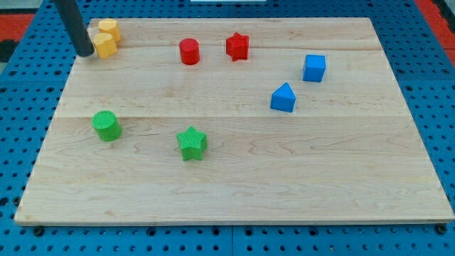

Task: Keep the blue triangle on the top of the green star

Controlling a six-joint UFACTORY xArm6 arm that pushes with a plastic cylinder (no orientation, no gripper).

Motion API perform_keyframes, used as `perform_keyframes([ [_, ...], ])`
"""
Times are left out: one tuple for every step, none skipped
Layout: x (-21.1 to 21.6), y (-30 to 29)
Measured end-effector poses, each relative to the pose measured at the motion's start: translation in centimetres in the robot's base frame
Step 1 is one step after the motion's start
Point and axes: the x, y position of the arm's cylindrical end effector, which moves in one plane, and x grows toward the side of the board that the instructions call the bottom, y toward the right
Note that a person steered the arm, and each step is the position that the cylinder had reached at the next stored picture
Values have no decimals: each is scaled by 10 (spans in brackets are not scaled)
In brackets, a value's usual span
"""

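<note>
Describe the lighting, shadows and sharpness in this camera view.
Camera view: light is even and soft, with no glare on the wooden board; the green star and blue triangle cast only faint, short shadows; blocks look sharp; my tip, beside the yellow block, looks slightly soft-edged.

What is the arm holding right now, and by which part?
Nothing is held. My tip sits at the view's top left beside the yellow block, far from the blue triangle.

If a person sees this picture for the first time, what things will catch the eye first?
First, my tip, the end of the dark rod at the view's top left, right beside the yellow block. Then the bright colour pairs: red cylinder and red star at top, blue triangle right of centre, green star lower middle.
</note>
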Motion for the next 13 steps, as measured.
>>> perform_keyframes([
  [65,111],
  [44,243],
  [1,357],
  [4,421],
  [55,421],
  [94,381],
  [116,338],
  [90,345],
  [73,359],
  [59,332],
  [59,238],
  [70,180],
  [60,271],
])
